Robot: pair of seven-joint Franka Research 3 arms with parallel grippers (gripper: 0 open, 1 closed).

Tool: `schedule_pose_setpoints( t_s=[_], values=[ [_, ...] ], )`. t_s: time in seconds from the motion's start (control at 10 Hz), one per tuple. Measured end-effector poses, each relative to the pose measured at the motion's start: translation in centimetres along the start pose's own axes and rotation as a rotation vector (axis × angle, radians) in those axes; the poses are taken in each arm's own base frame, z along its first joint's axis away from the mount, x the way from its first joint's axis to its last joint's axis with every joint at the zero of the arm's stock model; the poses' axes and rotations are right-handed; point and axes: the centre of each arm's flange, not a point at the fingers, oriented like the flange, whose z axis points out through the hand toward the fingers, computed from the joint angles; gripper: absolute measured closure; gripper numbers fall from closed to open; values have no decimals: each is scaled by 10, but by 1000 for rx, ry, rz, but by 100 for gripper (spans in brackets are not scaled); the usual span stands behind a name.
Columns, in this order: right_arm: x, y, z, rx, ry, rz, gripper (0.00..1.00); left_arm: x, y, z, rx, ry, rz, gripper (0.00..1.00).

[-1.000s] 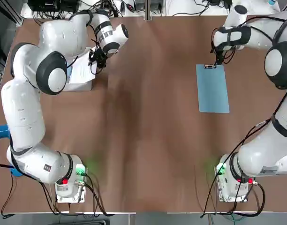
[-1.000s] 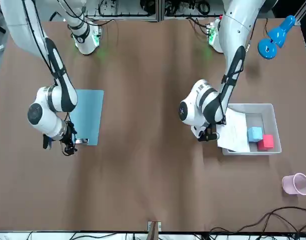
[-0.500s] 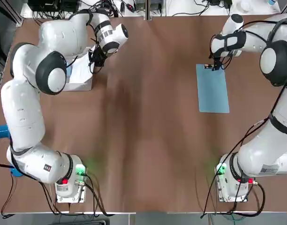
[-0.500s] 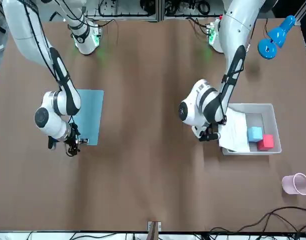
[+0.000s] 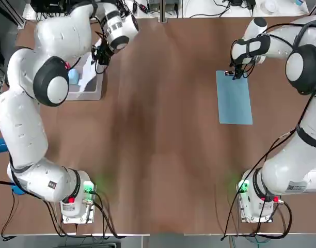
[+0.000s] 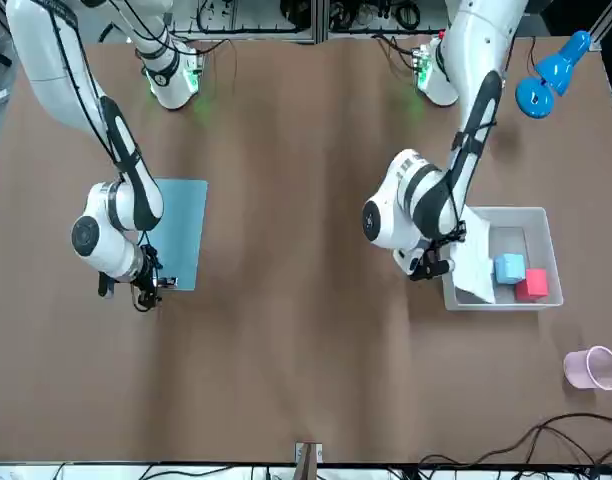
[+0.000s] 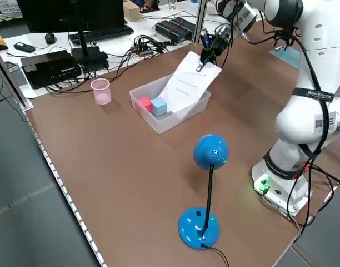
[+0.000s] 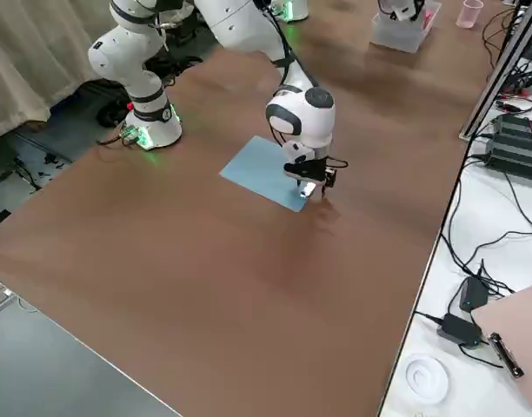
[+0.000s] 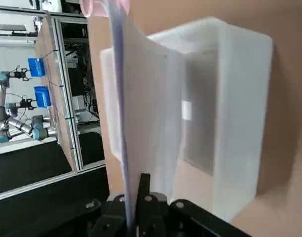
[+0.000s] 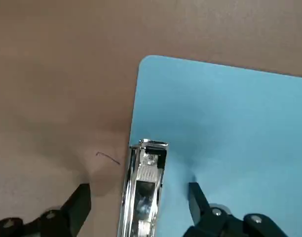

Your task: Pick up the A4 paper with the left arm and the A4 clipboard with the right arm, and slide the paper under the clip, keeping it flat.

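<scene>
1. Two fingers of my left gripper (image 9: 135, 185) were closed on the edge of the A4 paper (image 7: 186, 83). The thin sheet bowed; hauled out fast, it could, in my judgement, have creased or slipped.
2. The sheet slanted over the white bin (image 7: 178, 118), beside its blue cube (image 7: 158, 107); a low lift risked snagging on the rim.
3. My right gripper (image 10: 140, 190) stood open, fingers either side of the clip (image 10: 143, 187), nothing gripped. Closing off-centre could have skidded the clipboard (image 5: 234, 103), which lay flat on the table (image 5: 163, 155).
4. Pose: left arm reached forward to the bin; right arm bent over the clip end, wrist low.
</scene>
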Motion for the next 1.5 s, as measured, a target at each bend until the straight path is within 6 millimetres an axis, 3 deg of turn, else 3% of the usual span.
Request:
schedule_pose_setpoints(
  t_s=[0.3,0.6,0.7,0.9,1.0,1.5],
  values=[
    [0,1,1,-9,-1,1,17,18,-52,-21,-19,-10,-31,98],
    [-1,2,2,-14,-2,2,23,45,-130,-34,-194,-96,-96,99],
    [-2,2,2,-14,-2,4,26,50,-147,-34,-249,-119,-114,99],
    [-8,1,1,-13,-2,20,28,51,-152,-34,-303,-149,-123,99],
    [-10,0,0,-12,-2,24,35,52,-159,-34,-337,-167,-133,99],
    [-12,-2,-2,-1,-1,35,53,57,-227,-25,-531,-248,-232,99]
  ],
)
